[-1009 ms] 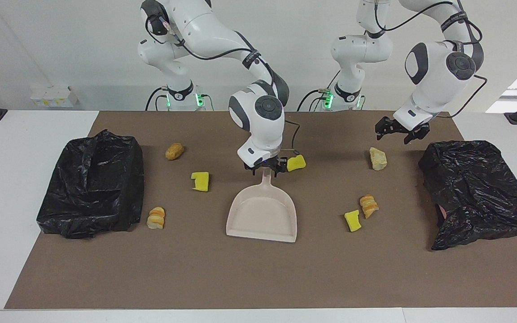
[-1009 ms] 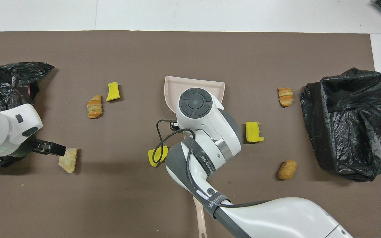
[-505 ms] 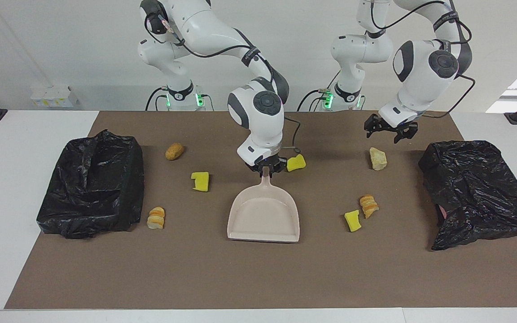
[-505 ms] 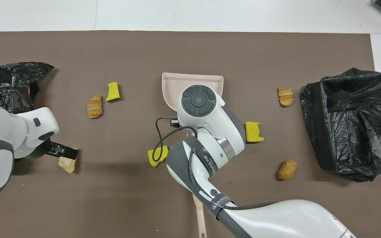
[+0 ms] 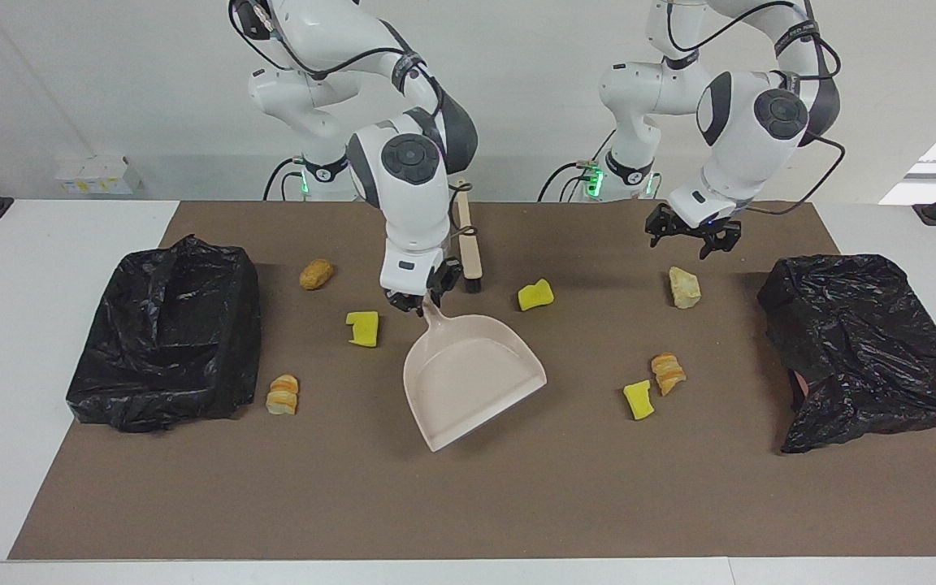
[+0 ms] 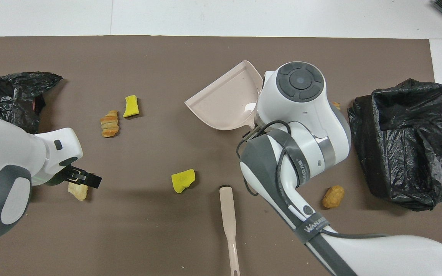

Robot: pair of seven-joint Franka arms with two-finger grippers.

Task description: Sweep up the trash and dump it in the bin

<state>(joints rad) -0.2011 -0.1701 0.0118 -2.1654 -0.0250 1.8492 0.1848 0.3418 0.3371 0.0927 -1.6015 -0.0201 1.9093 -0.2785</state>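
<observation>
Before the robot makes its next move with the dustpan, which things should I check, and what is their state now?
1. Right gripper shut on the dustpan handle: ok.
2. Dustpan empty, nothing swept in yet: ok.
3. Brush picked up: not ok; it lies on the mat nearer the robots.
4. Left gripper open over the pale lump, holding nothing: ok.
5. Bin at the right arm's end open: ok.
6. Dustpan edge flat on the mat: not ok; it is held up off the mat.

We see a plain white wall (image 5: 110, 97) above a white table (image 5: 13, 325) covered by a flat brown mat (image 5: 468, 504).
</observation>
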